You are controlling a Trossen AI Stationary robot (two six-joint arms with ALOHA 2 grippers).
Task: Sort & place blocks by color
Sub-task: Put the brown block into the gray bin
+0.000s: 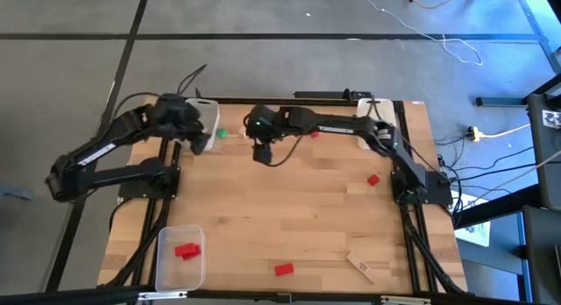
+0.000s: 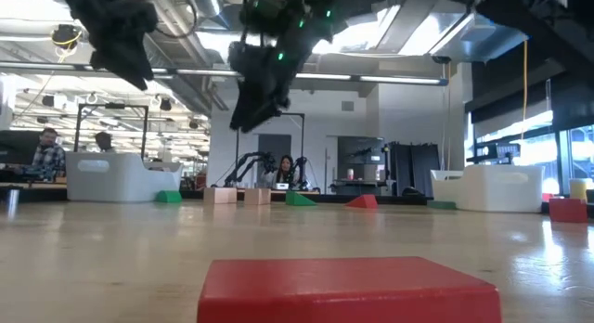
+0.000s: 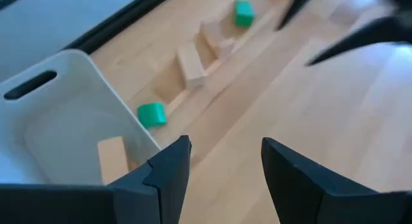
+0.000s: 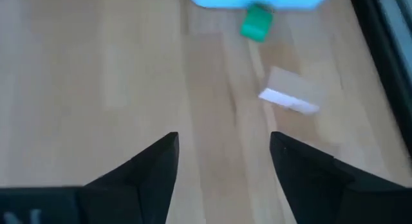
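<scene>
Blocks lie scattered over the wooden table (image 1: 280, 217). Along the far edge, a green block (image 1: 221, 133) sits just beside the white bin (image 1: 207, 117) at the far left corner, with pale wood blocks (image 3: 192, 64) lined up next to it and another green block (image 3: 243, 11) farther along the same row. One pale wood block (image 3: 113, 159) lies inside that bin. A red block (image 1: 373, 179) rests near the right edge, another red block (image 1: 283, 269) lies close to the near edge, and a pale wood block (image 1: 360, 266) sits toward the near right corner. Red blocks (image 1: 186, 250) lie inside the clear bin (image 1: 166, 268) at the near left corner. A second white bin (image 1: 365, 123) stands at the far right corner.

Over the far left corner, the left gripper (image 3: 222, 169) hangs above the white bin's rim, fingers spread and holding nothing. Reaching in from the right toward the middle of the far edge, the right gripper (image 4: 222, 161) hovers above bare table, fingers also spread and empty, with a green block and a pale wood block (image 4: 291, 95) ahead of it.
</scene>
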